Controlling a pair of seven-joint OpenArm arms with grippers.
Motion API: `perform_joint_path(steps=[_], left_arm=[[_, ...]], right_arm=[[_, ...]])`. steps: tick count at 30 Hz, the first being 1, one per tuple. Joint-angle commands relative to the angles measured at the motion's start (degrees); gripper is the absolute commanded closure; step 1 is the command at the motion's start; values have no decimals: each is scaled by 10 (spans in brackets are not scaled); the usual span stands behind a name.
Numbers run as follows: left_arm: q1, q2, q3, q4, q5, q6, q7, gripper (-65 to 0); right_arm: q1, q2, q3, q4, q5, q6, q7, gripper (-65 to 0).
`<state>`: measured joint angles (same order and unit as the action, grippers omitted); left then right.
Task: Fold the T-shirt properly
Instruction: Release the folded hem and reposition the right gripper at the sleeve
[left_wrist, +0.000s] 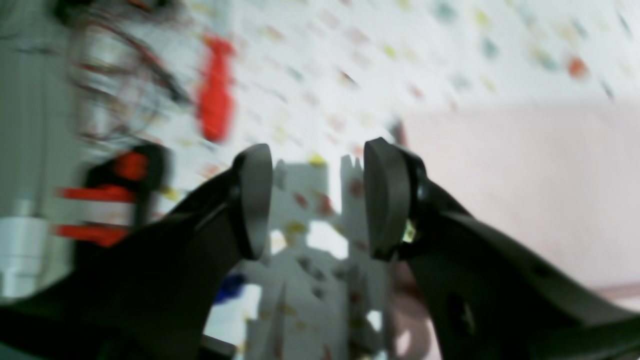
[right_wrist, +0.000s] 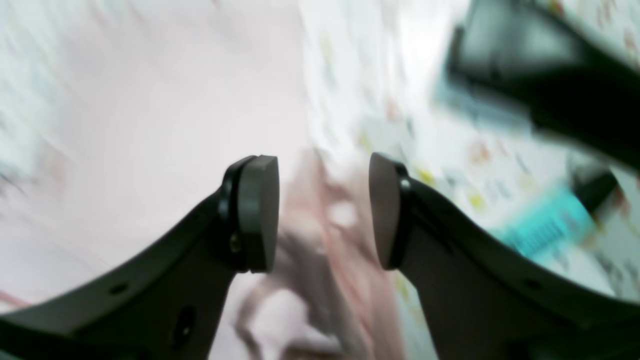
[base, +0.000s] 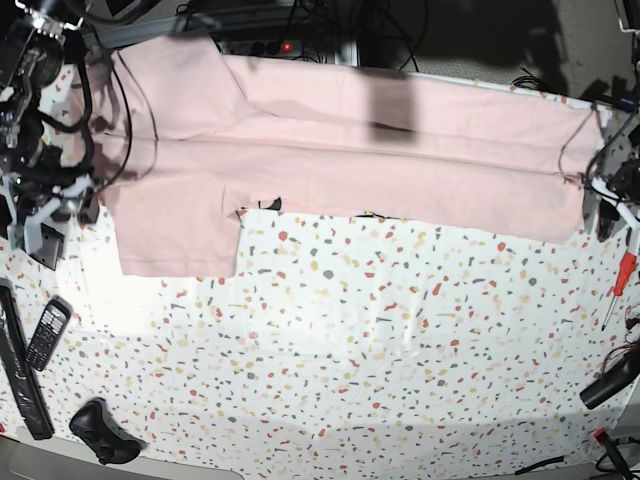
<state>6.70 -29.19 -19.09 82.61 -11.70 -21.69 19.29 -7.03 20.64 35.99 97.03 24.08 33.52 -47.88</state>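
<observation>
The pale pink T-shirt (base: 340, 140) lies in a long folded band across the far side of the speckled table (base: 340, 340), one sleeve hanging toward the front at the left (base: 175, 230). No lettering shows. My right gripper (right_wrist: 325, 210) is open and empty, high above the shirt's left edge (right_wrist: 150, 125); in the base view it is at the far left (base: 45, 212). My left gripper (left_wrist: 315, 200) is open and empty over the tabletop, with the shirt's right end (left_wrist: 525, 190) beside it; in the base view it is at the far right (base: 605, 195). Both wrist views are blurred.
A mobile phone (base: 47, 333), a long black bar (base: 20, 375) and a black lump (base: 100, 432) lie at the front left. A red screwdriver (base: 618, 280) and a black tool (base: 610, 380) lie at the right edge. Cables and a power strip (base: 290, 45) run behind the shirt.
</observation>
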Motion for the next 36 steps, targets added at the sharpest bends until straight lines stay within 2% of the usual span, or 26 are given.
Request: perform_joint_path(steps=[1,3,8,13,16,20,26,31,33,36], left_arm=[[-9,-9,-4,10,-15,-2,-15,-281],[-12,-3,-3,10,-37,-2,-17,-281],[-13,32,-3,10,-40,-2,-30,-279],[-13,75,-3,10,-33,-2,-35,-279],[-13,90,-3,10,-33,-2,-37,-279],[-13,93,-3,10,-33,-2,-37,-279],[-13,93,-3,10,-33,-2,-37,-279],[-13,93,-3,10,-33,-2,-37,-279],[-13,93,-3,10,-33,-2,-37,-279],[-13,93,-3,10,-33,-2,-37,-279]], right_arm=[[23,11,-1,-3,11,2,12,-282],[60,11,-16,-30,17,2,7,-282],[156,12,-79,-127,12,2,-13,-282],[240,11,-155,-236,-44,0,-12,-282],[282,11,-194,-304,-80,-13,-1,-282],[329,11,-226,-382,-130,-25,12,-282],[361,12,-233,-468,-154,-28,29,-282],[361,12,-233,-521,-171,-79,33,-281],[360,11,-233,-531,-171,-78,32,-257],[359,11,-233,-532,-171,-67,23,-130]])
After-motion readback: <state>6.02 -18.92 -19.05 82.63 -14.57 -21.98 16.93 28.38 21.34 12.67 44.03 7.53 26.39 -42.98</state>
